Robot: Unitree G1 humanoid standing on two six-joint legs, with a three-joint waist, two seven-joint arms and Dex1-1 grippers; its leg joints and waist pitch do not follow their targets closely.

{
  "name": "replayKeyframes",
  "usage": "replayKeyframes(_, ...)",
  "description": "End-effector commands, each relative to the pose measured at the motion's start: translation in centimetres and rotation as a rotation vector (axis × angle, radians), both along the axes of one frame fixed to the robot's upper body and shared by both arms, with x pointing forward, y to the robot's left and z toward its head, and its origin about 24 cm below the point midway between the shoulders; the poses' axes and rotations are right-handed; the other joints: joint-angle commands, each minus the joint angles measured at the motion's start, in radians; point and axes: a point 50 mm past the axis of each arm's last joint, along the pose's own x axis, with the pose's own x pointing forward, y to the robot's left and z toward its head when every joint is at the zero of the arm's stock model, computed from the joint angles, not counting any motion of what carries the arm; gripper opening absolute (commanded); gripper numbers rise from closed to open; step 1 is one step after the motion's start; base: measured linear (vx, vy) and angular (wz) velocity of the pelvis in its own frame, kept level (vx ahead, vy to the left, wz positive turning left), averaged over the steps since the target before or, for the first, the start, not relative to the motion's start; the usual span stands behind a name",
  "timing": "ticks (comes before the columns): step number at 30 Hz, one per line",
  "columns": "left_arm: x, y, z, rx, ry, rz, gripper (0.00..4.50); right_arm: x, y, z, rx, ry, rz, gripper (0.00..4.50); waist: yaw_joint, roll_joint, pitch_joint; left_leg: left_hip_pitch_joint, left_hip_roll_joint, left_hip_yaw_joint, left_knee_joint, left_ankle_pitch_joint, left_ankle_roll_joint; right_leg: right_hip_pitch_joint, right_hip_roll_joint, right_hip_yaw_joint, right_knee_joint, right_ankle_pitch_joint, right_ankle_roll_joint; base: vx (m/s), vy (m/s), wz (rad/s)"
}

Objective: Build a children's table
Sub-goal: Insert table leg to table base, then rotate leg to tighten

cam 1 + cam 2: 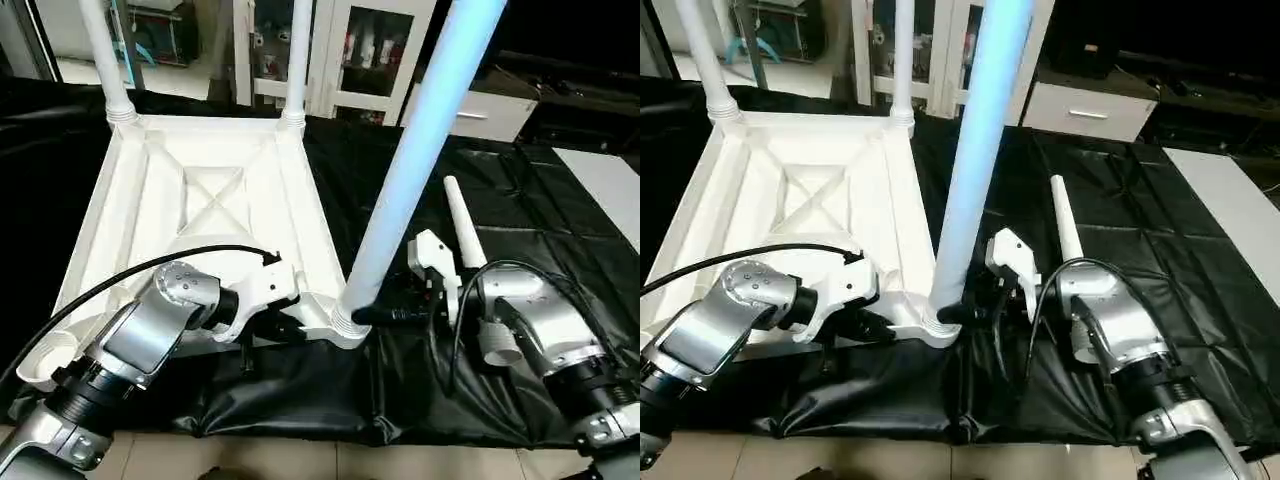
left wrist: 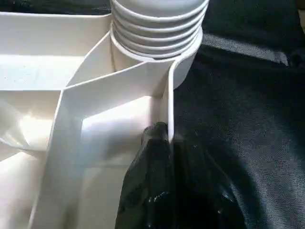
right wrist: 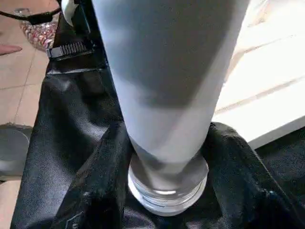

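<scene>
The right hand [image 1: 372,314] wraps the third leg [image 1: 415,150], its grip unclear; the left hand [image 2: 159,143] pinches the tabletop [image 1: 180,190] rim shut; next, twist the leg tight

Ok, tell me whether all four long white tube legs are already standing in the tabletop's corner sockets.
No: one tapered white tube leg lies on the black cloth.
</scene>
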Motion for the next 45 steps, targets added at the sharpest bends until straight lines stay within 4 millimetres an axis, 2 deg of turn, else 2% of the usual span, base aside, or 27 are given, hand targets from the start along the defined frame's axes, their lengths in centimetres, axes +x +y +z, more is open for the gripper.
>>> replayKeyframes(1,-0.6,-0.9,-0.7,0.004,0.035,-0.056,0.00,-0.5,0.5,-1.0,-0.025,0.044,0.038,1.99,-0.004,0.014,-0.060,0.011,0.017,0.001,-0.077,-0.181,0.013,0.055,-0.030,0.025,-0.055,-0.182,-0.222,0.000,0.000,0.00)
replayKeyframes(12,-0.2,-1.1,-0.7,-0.004,0.020,-0.029,0.00,-0.6,0.6,-2.1,0.045,0.091,-0.049,1.93,-0.005,0.014,-0.058,0.014,0.017,-0.005,-0.083,-0.250,-0.007,0.051,-0.030,0.024,-0.064,-0.248,-0.204,0.000,0.000,0.00)
replayKeyframes(13,0.3,-1.4,-0.6,-0.014,0.004,0.001,0.00,-0.3,0.7,-2.5,0.054,0.089,-0.118,1.93,-0.007,0.014,-0.054,0.013,0.017,-0.006,-0.086,-0.277,-0.011,0.051,-0.030,0.024,-0.068,-0.287,-0.195,0.000,0.000,0.00)
replayKeyframes(14,1.1,-1.9,-0.6,-0.021,-0.020,0.077,0.00,0.2,0.9,-3.2,0.044,0.079,-0.238,1.93,-0.010,0.014,-0.046,0.018,0.017,-0.007,-0.089,-0.337,-0.022,0.043,-0.030,0.023,-0.080,-0.373,-0.177,0.000,0.000,0.00)
replayKeyframes(15,1.4,-2.1,-0.5,-0.024,-0.025,0.105,0.00,0.3,1.0,-3.5,0.041,0.079,-0.273,1.93,-0.015,0.015,-0.044,0.023,0.014,-0.013,-0.091,-0.393,-0.039,0.041,-0.032,0.020,-0.089,-0.466,-0.152,0.000,0.000,0.00)
replayKeyframes(16,1.4,-2.1,-0.5,-0.024,-0.025,0.105,0.00,0.3,1.0,-3.5,0.041,0.079,-0.273,1.93,-0.016,0.014,-0.045,0.026,0.014,-0.016,-0.090,-0.408,-0.046,0.041,-0.034,0.018,-0.094,-0.504,-0.137,0.000,0.000,0.00)
replayKeyframes(17,1.7,-2.3,-0.5,-0.028,-0.032,0.127,0.00,0.5,1.2,-3.7,0.039,0.074,-0.320,1.93,-0.018,0.015,-0.049,0.027,0.013,-0.022,-0.091,-0.415,-0.052,0.041,-0.038,0.016,-0.097,-0.536,-0.117,0.000,0.000,0.00)
replayKeyframes(18,2.2,-2.8,-0.3,-0.039,-0.039,0.164,0.00,0.8,1.6,-4.1,0.037,0.077,-0.396,1.93,-0.027,0.009,-0.048,0.012,0.012,-0.027,-0.095,-0.398,-0.055,0.051,-0.038,0.013,-0.096,-0.539,-0.103,-0.053,0.005,-0.07)
replayKeyframes(19,2.7,-3.6,-0.1,-0.057,-0.044,0.204,0.00,1.0,2.4,-4.7,0.038,0.086,-0.477,1.93,-0.031,0.010,-0.048,0.012,0.011,-0.028,-0.095,-0.404,-0.055,0.049,-0.036,0.011,-0.099,-0.554,-0.096,-0.053,0.005,-0.07)
replayKeyframes(20,2.8,-3.8,-0.1,-0.064,-0.044,0.215,0.00,1.1,2.6,-4.8,0.039,0.088,-0.499,1.93,-0.038,0.012,-0.048,0.020,0.008,-0.029,-0.090,-0.422,-0.057,0.039,-0.038,0.009,-0.108,-0.588,-0.086,0.000,0.000,0.00)
replayKeyframes(21,3.1,-4.2,0.0,-0.073,-0.047,0.241,0.00,1.2,3.0,-5.1,0.032,0.088,-0.536,1.93,-0.047,0.015,-0.049,0.017,0.008,-0.034,-0.091,-0.434,-0.056,0.042,-0.039,0.005,-0.109,-0.608,-0.078,0.000,0.000,0.00)
replayKeyframes(22,3.4,-4.8,0.1,-0.077,-0.056,0.266,0.00,1.4,3.7,-5.4,0.023,0.085,-0.584,1.93,-0.056,0.012,-0.049,0.012,0.007,-0.036,-0.092,-0.440,-0.052,0.046,-0.039,0.000,-0.114,-0.621,-0.067,0.000,0.000,0.00)
replayKeyframes(23,3.5,-4.8,0.1,-0.077,-0.057,0.268,0.00,1.4,3.8,-5.4,0.022,0.085,-0.588,1.93,-0.059,0.013,-0.049,0.013,0.008,-0.037,-0.093,-0.445,-0.052,0.044,-0.039,-0.002,-0.117,-0.626,-0.065,0.000,0.000,0.00)
replayKeyframes(24,3.6,-5.1,0.2,-0.079,-0.063,0.282,0.00,1.5,4.2,-5.6,0.017,0.083,-0.616,1.92,-0.064,0.015,-0.051,0.010,0.009,-0.041,-0.095,-0.441,-0.049,0.050,-0.041,-0.005,-0.116,-0.607,-0.069,0.000,0.000,0.00)
replayKeyframes(25,4.1,-5.8,0.3,-0.081,-0.079,0.319,0.00,1.7,5.1,-5.8,0.003,0.074,-0.672,1.92,-0.065,0.024,-0.052,0.010,0.010,-0.043,-0.097,-0.444,-0.049,0.052,-0.041,-0.007,-0.116,-0.593,-0.074,0.000,0.000,0.00)
replayKeyframes(26,4.1,-5.8,0.3,-0.081,-0.079,0.319,0.00,1.7,5.1,-5.8,0.003,0.074,-0.672,1.91,-0.071,0.025,-0.049,0.012,0.012,-0.046,-0.099,-0.465,-0.054,0.049,-0.041,-0.014,-0.121,-0.572,-0.082,0.000,0.000,0.00)
replayKeyframes(27,4.8,-7.1,0.6,-0.089,-0.119,0.389,0.00,2.4,6.7,-6.1,-0.022,0.046,-0.817,1.91,-0.076,0.029,-0.047,0.009,0.012,-0.051,-0.103,-0.491,-0.059,0.053,-0.041,-0.020,-0.122,-0.569,-0.085,0.000,0.000,0.00)
replayKeyframes(28,5.1,-7.6,0.8,-0.090,-0.138,0.410,0.00,2.5,7.4,-6.2,-0.019,0.058,-0.866,1.91,-0.080,0.028,-0.046,0.012,0.011,-0.051,-0.103,-0.502,-0.062,0.050,-0.040,-0.023,-0.124,-0.569,-0.085,0.000,0.000,0.00)
replayKeyframes(29,5.3,-8.3,1.1,-0.093,-0.160,0.423,0.00,2.8,8.1,-6.2,-0.015,0.064,-0.928,1.91,-0.088,0.029,-0.050,0.019,0.010,-0.054,-0.101,-0.510,-0.066,0.050,-0.042,-0.027,-0.126,-0.555,-0.094,0.000,0.000,0.00)
replayKeyframes(30,5.3,-8.4,1.1,-0.098,-0.163,0.422,0.00,2.8,8.3,-6.1,-0.008,0.062,-0.923,1.91,-0.095,0.025,-0.052,0.015,0.010,-0.057,-0.101,-0.511,-0.060,0.057,-0.043,-0.031,-0.125,-0.538,-0.095,0.000,0.000,0.00)
replayKeyframes(31,5.3,-8.5,1.2,-0.106,-0.165,0.422,0.00,2.8,8.6,-6.0,0.010,0.061,-0.911,1.91,-0.095,0.028,-0.050,0.011,0.011,-0.059,-0.103,-0.511,-0.055,0.062,-0.044,-0.032,-0.124,-0.530,-0.096,0.000,0.000,0.00)
replayKeyframes(33,5.2,-8.4,1.2,-0.108,-0.169,0.415,0.00,2.8,8.9,-5.7,0.052,0.076,-0.898,1.91,-0.093,0.027,-0.049,0.015,0.011,-0.050,-0.101,-0.493,-0.037,0.054,-0.047,-0.023,-0.126,-0.487,-0.113,0.000,0.000,0.00)
replayKeyframes(38,5.2,-7.6,0.9,-0.093,-0.165,0.419,0.00,2.6,9.5,-5.0,0.130,0.083,-0.815,1.91,-0.085,0.024,-0.048,0.010,0.012,-0.040,-0.103,-0.423,-0.025,0.055,-0.046,-0.012,-0.113,-0.416,-0.142,0.000,0.000,0.00)
replayKeyframes(39,5.2,-7.4,0.8,-0.089,-0.164,0.421,0.00,2.6,9.4,-4.9,0.150,0.086,-0.799,1.91,-0.084,0.024,-0.049,0.012,0.012,-0.038,-0.101,-0.418,-0.023,0.054,-0.046,-0.011,-0.113,-0.418,-0.142,0.000,0.000,0.00)
replayKeyframes(41,5.3,-7.0,0.7,-0.084,-0.165,0.426,0.00,2.6,9.1,-4.6,0.171,0.047,-0.793,2.47,-0.082,0.024,-0.049,0.011,0.013,-0.038,-0.103,-0.405,-0.023,0.056,-0.046,-0.011,-0.112,-0.418,-0.143,0.000,0.000,0.00)
replayKeyframes(43,5.2,-6.9,0.6,-0.083,-0.163,0.422,0.00,2.7,8.8,-4.4,0.199,0.062,-0.791,2.61,-0.077,0.024,-0.051,0.015,0.013,-0.034,-0.102,-0.390,-0.020,0.053,-0.046,-0.009,-0.112,-0.401,-0.147,0.000,0.000,0.00)
replayKeyframes(45,5.0,-6.7,0.5,-0.093,-0.150,0.388,0.00,2.8,7.7,-3.6,0.242,0.056,-0.789,2.79,-0.074,0.025,-0.051,0.011,0.014,-0.033,-0.103,-0.368,-0.012,0.058,-0.044,-0.008,-0.108,-0.369,-0.155,0.000,0.000,0.00)
